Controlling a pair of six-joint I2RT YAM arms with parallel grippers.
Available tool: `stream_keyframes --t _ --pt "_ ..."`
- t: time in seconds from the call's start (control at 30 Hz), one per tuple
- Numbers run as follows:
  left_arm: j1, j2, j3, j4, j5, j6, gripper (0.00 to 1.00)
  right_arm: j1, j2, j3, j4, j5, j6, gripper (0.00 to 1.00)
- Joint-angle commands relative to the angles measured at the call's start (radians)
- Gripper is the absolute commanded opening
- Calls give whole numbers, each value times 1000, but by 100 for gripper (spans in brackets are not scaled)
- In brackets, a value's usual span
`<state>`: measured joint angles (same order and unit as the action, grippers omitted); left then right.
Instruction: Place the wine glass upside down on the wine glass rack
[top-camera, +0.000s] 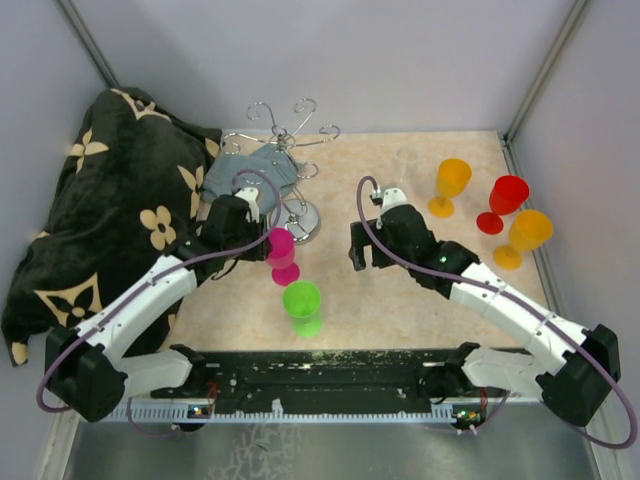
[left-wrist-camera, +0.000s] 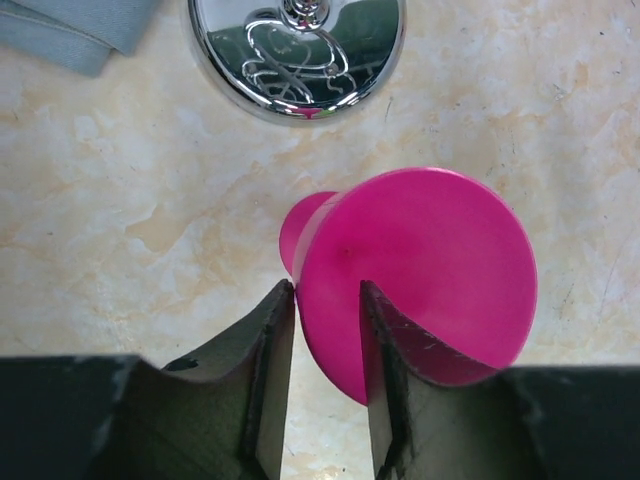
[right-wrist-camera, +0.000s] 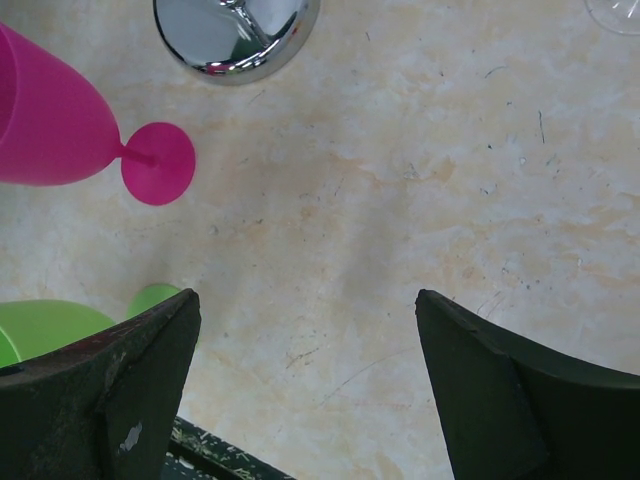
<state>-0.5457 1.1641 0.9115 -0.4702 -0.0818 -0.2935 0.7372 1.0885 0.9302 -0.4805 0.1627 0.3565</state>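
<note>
Left jaws astride pink wine glass (left-wrist-camera: 430, 260) rim, near wine glass rack (left-wrist-camera: 235, 55)

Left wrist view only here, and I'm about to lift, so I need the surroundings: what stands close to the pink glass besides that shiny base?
Observer: A green glass stands just on the near side of the pink glass, apart from it.
Operator: Is the rack free?
Observer: The wine glass rack has curled loop arms on top, and none of them holds a glass.
Operator: And the right arm?
Observer: The right pincer hangs wide open over the tabletop, right of the rack, holding nothing.
</note>
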Motion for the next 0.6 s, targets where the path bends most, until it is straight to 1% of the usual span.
stream_keyframes --t 0.0,0.07,0.1,0.17,0.2,0.23,0.4,0.57 --pt "-19 0 40 -11 -50 -12 36 4 -36 -5 23 15 14 88" --pt "-25 -8 40 -12 -60 -10 33 4 -35 -10 27 15 16 88" --pt "-27 -13 41 -14 -64 -10 28 4 -35 -12 28 15 18 88" --pt "-31 -23 41 -17 -74 -9 10 4 -31 -13 33 13 17 88" --pt "-32 -26 41 -19 -78 -10 4 4 -30 -14 36 12 19 88" --pt "-33 -29 41 -23 -81 -11 0 4 -28 -13 37 11 20 88" --pt "-40 -48 40 -43 -115 -25 0 4 -20 -14 46 5 23 88" --pt "-46 -115 42 -88 -165 -42 0 4 -20 -18 51 5 29 88"
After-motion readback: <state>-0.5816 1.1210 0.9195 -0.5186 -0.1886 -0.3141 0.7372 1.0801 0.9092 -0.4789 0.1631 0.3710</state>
